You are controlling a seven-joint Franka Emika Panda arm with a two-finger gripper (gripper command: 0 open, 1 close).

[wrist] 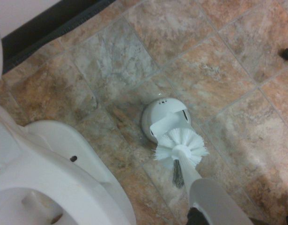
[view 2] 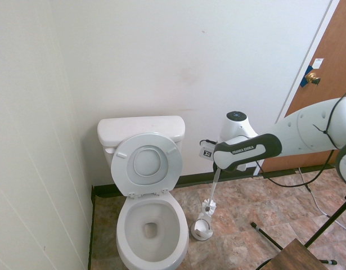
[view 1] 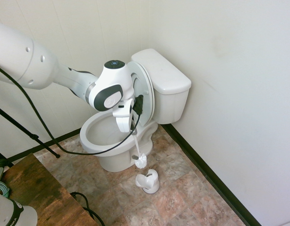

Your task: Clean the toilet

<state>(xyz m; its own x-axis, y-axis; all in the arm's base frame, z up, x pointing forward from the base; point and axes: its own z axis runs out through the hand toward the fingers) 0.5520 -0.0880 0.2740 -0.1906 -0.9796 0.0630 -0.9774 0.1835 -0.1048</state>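
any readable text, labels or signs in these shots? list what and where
"FRANKA EMIKA" on the dark band of the robot arm, second exterior view.
Black-and-white square tag beside that band: a pattern, no readable words.
White and blue stickers on the door: too small to read.
Toilet, brush, holder: no print visible.

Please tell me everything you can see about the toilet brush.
The toilet brush is thin, white and looks like plastic: a straight handle ending in a round head of white bristles. It hangs nearly upright, head down, held at the handle's top by the gripper, whose jaws are shut on it. Its head is just above the small white holder on the tiled floor, beside the toilet. It seems to touch nothing else.
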